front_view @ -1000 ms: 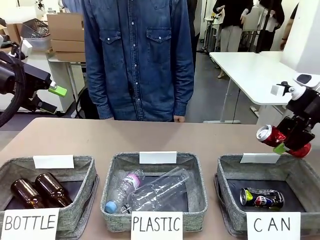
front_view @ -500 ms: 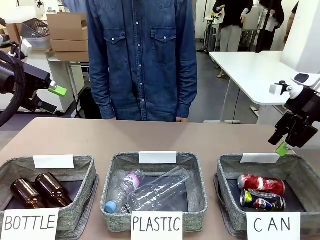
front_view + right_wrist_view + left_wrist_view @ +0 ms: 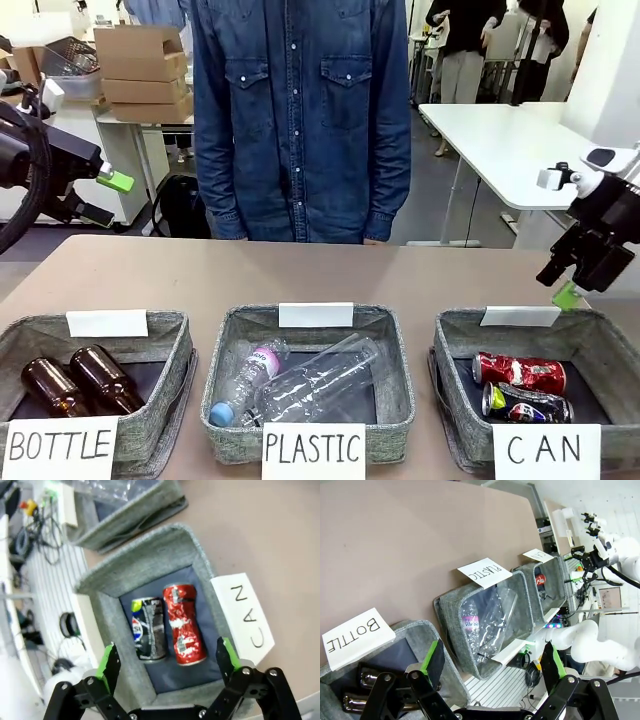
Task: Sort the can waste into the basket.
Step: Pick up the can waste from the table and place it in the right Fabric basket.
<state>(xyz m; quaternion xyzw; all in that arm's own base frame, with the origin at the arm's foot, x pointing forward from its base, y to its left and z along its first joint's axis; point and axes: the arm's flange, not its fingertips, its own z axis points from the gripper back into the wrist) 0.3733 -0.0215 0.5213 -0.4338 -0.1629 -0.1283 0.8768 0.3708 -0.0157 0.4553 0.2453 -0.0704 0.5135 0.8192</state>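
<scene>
Front view: bottle basket (image 3: 170, 335) and plastic basket (image 3: 395, 340) beside CAN basket (image 3: 610, 345)

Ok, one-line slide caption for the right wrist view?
Open right gripper above the CAN basket, red can and dark can lying side by side inside.

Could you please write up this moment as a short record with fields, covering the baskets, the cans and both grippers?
CAN basket: holds two cans lying side by side
red can: lying in the CAN basket, behind the dark one as seen from the front
dark blue can: lying nearer the CAN sign
right gripper: open, empty, above the CAN basket
left gripper: open, empty, above the BOTTLE basket's end
PLASTIC basket: clear plastic bottles
BOTTLE basket: two brown glass bottles
person: standing at the far side
</scene>
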